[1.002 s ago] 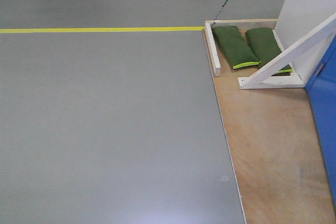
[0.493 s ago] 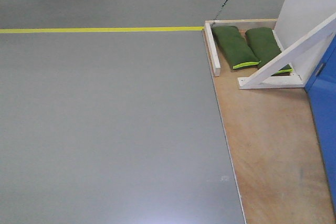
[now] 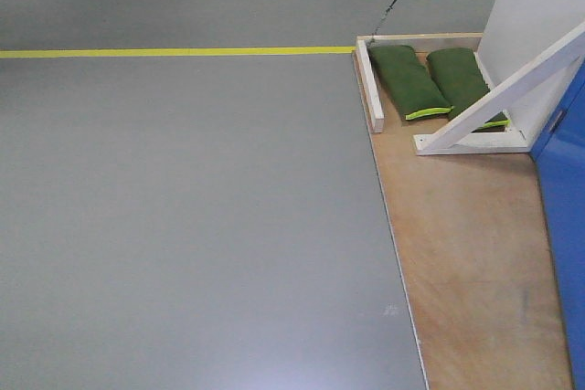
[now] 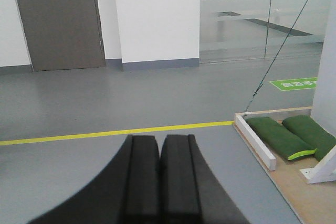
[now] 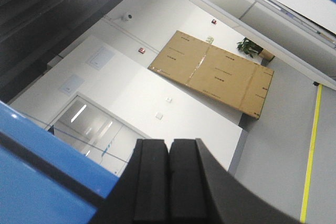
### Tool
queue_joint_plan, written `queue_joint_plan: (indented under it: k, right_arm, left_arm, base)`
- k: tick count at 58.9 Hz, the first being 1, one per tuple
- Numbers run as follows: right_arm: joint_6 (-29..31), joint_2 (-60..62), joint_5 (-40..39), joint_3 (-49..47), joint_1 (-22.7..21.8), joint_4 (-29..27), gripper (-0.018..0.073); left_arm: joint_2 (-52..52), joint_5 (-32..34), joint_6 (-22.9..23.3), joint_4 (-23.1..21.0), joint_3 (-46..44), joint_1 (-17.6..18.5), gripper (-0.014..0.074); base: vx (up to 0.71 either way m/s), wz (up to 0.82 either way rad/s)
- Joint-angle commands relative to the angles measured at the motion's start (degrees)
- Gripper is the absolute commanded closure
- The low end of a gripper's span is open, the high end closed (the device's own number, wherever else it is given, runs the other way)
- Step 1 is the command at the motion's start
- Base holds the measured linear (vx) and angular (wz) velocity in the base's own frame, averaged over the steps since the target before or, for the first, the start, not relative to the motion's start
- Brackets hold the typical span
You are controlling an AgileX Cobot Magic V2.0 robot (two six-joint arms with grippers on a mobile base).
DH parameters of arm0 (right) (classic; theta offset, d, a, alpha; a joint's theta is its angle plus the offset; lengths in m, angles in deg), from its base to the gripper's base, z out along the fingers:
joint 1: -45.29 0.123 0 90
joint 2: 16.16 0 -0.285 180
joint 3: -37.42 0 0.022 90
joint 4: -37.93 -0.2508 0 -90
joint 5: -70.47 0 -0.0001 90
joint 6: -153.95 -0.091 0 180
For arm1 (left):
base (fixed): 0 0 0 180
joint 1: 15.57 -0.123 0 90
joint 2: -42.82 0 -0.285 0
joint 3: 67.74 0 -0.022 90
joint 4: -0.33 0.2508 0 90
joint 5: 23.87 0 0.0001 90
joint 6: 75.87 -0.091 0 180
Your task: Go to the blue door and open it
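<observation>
- Underfoot, grey floor [image 3: 183, 226]: smooth and matt with a faint sheen, it fills the ground ahead and to the left of both pincers.
- Blue door [image 3: 567, 226]: a flat, glossy, upright panel, seen as a strip at the right edge of the front view. Its lower edge runs front-to-back along the plywood. In the right wrist view a blue surface [image 5: 31, 192] sits just beside that pincer. No handle is in view.
- Plywood base [image 3: 466, 253]: a pale, scuffed sheet between the floor and the door, meeting the door's foot.
- White brace [image 3: 498, 102]: painted timber, slanting, standing at the base's far end.
- Green sandbags [image 3: 407, 79]: two soft oblong bags lying side by side.
- Right pincer [image 5: 169, 142]: black padded fingers pressed together, holding nothing. This is judged the nearer arm, so the approach likely calls for a turn to the right.
- Left pincer [image 4: 159, 139]: likewise pressed together and empty. The door lies to its right, outside its view.
</observation>
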Motion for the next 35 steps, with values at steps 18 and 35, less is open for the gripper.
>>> queue_joint_plan:
  k: [18,35]
  right_arm:
    - [0.7,8.4,14.3,-1.9,1.0,-6.8,0.0561]
    - [0.7,10.7,25.2,-1.9,1.0,-7.1,0.0561]
  left_arm:
    - [-0.8,4.8,0.4,-0.1,-1.6,0.0,0.0524]
    - [-0.8,4.8,0.4,-0.1,-1.6,0.0,0.0524]
  base:
    - [0.00,0.00]
    - [0.00,0.00]
